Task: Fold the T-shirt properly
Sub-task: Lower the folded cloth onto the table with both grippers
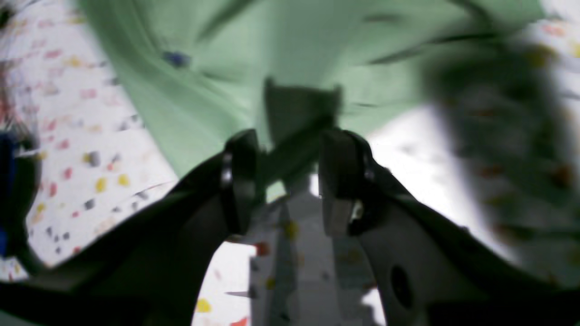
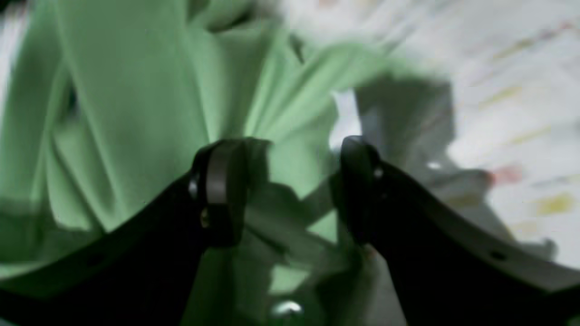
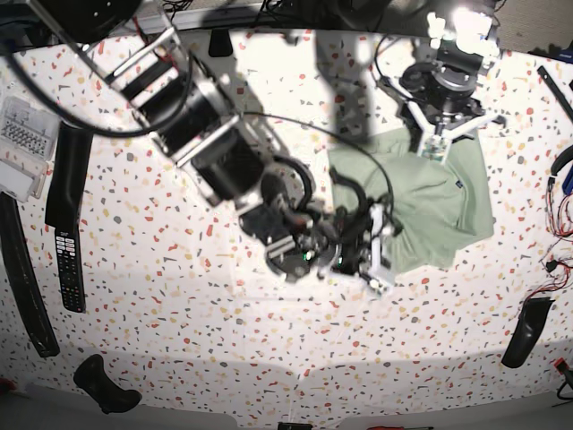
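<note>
The pale green T-shirt [image 3: 439, 202] lies rumpled on the speckled table, right of centre in the base view. Its dark blue neck label [image 1: 176, 58] shows in the left wrist view. My left gripper [image 3: 436, 143] hangs over the shirt's far edge. Its fingers [image 1: 240, 181] stand apart, with a shadowed band of green cloth crossing the gap between them. My right gripper [image 3: 380, 249] is at the shirt's near-left edge. Its fingers [image 2: 222, 190] are spread wide over bunched folds of the T-shirt [image 2: 136, 113], with cloth lying between and under them.
A black remote [image 3: 67, 269] and a long black strap [image 3: 22, 278] lie at the left, beside a white box [image 3: 22, 143]. Dark objects sit at the front left [image 3: 106, 383] and at the right [image 3: 524, 331]. Loose cables [image 3: 560, 224] run along the right edge.
</note>
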Available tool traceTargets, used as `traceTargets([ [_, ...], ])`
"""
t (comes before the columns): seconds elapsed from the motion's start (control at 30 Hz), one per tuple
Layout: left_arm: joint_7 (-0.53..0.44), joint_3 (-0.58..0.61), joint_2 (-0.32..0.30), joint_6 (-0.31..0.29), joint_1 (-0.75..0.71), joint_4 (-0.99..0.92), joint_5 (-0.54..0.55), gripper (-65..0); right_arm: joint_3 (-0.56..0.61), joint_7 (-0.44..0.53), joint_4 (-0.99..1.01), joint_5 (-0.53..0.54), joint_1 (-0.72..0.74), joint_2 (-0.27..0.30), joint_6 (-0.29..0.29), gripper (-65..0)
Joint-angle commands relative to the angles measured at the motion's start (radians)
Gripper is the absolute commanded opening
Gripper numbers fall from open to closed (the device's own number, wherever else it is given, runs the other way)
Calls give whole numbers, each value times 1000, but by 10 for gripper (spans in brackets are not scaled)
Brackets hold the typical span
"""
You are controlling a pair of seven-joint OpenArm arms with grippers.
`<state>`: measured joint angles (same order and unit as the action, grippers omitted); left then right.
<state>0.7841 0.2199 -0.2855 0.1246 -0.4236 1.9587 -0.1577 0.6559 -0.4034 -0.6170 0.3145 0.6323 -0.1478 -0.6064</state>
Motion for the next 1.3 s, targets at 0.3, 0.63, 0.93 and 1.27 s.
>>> traceTargets([
  [0.3, -79, -134, -6, -42, 71, -200, 12, -434, 2, -140, -66, 60, 34, -9, -92, -343],
  [0.63, -98, -134, -6, -100, 146, -210, 115, -434, 2, -181, -94, 114, -29, 99, -92, -343],
  [0.93, -106, -134, -6, -129, 163, -212, 118, -434, 2, -205, -332, 142, -205, 216, -92, -343],
  [1.27, -171, -133, -6, -289, 163, -212, 134, -434, -4, -256, -715, 193, -454, 352, -92, -343],
])
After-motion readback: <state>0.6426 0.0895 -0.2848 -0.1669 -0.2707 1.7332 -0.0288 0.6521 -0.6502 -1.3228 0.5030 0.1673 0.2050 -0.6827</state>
